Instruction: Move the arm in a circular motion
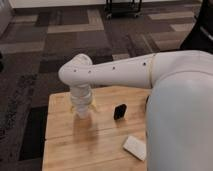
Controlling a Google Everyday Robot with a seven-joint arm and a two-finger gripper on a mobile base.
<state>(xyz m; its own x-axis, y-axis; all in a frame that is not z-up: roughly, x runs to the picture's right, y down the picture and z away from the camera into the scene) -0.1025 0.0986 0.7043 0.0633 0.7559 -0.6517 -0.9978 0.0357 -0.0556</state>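
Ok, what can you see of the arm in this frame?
The arm is glossy white, with thick rounded segments and small dark screw holes. It comes in from the picture's right, runs leftward to a rounded elbow, then turns down. Its end effector, showing yellowish-tan at the sides, hangs over the wooden table; contact cannot be judged.

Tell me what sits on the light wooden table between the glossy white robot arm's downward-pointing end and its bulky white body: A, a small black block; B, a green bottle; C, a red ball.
A: a small black block sits on the light wooden table, beside the gripper, which hangs below the elbow of the glossy white robot arm over the table's far part.
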